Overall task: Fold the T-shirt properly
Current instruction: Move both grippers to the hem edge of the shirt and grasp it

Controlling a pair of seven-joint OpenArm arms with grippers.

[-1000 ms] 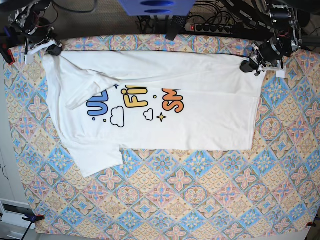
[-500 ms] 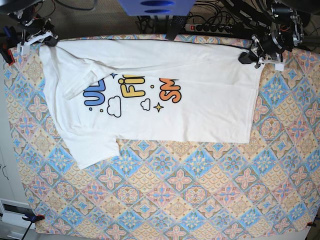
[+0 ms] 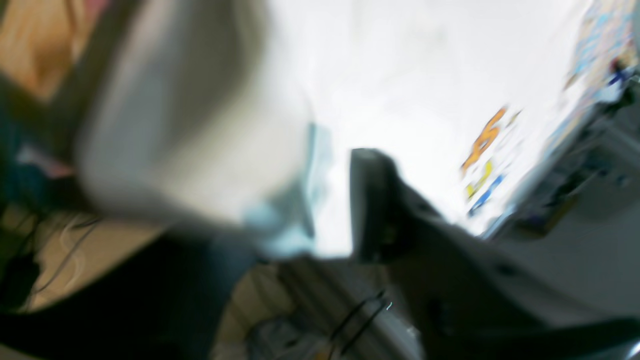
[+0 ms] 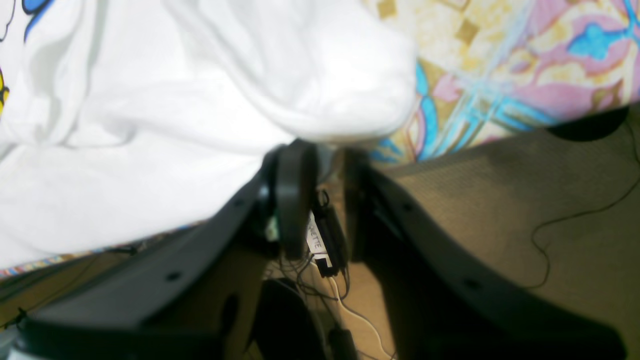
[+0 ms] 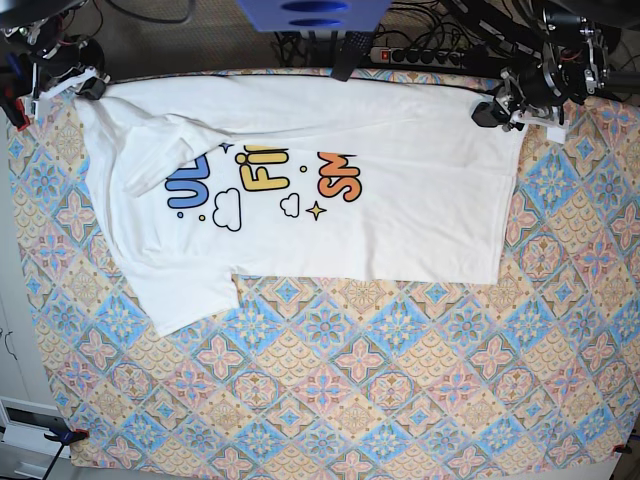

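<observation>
Both arms at far corners: left pincer (image 5: 497,108) blurred, right pincer (image 4: 325,150) slightly parted.

Partial print on the shirt, one small tag by my right wrist camera.

On the T-shirt (image 5: 330,190) I can read only the lower halves of three coloured words, cut off by a fold: blue "UL", yellow "FI", orange "SM". From my right wrist view, a small white cable tag (image 4: 314,238) hangs behind the fingers and reads something like "ETTE"; I can't make out the rest. My left wrist view is too blurred to read anything.
</observation>
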